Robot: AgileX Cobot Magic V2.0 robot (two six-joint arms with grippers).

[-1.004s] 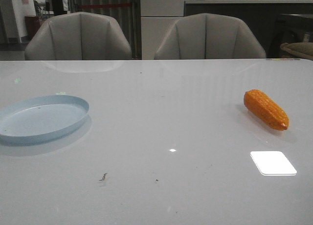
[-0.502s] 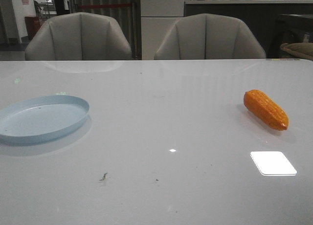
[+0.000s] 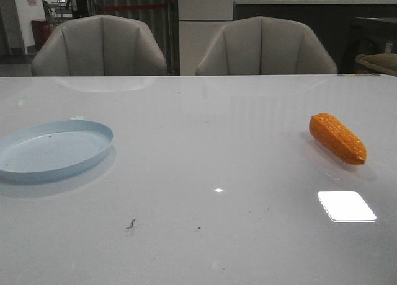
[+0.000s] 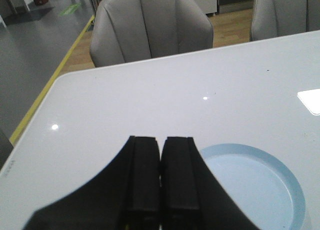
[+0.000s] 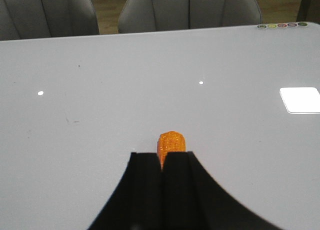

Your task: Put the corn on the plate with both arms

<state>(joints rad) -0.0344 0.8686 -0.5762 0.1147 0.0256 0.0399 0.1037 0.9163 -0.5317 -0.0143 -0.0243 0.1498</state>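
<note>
Orange toy corn cob [image 3: 338,138], bumpy-kerneled and tapering toward its near end, lying on its side on the right part of the glossy white desk [image 3: 205,161], untouched; in the right wrist view its blunt end [image 5: 172,142] showing just past the right gripper [image 5: 162,162]. Right fingers [image 5: 148,170] pressed together, clenched on nothing, hovering high on the near side of the cob and roughly in line with its long axis. Round, shallow, pale blue plate [image 3: 53,150] with low raised rim at the far left of the desk, well apart from the cob; plain, holding nothing. Left gripper [image 4: 160,147] poised high, well short of the plate, its fingers [image 4: 142,175] likewise shut and holding nothing. Step in hand, as judged: reaching for the cob. Best done by spreading the right fingers first, then descending across the thick middle of the cob rather than along its length, since the rounded, tapered form could roll or slip on so smooth a surface. Padded grey chairs [image 3: 99,46] behind the far edge; bright rectangular light reflection [image 3: 346,206] on the desk near the cob.
</note>
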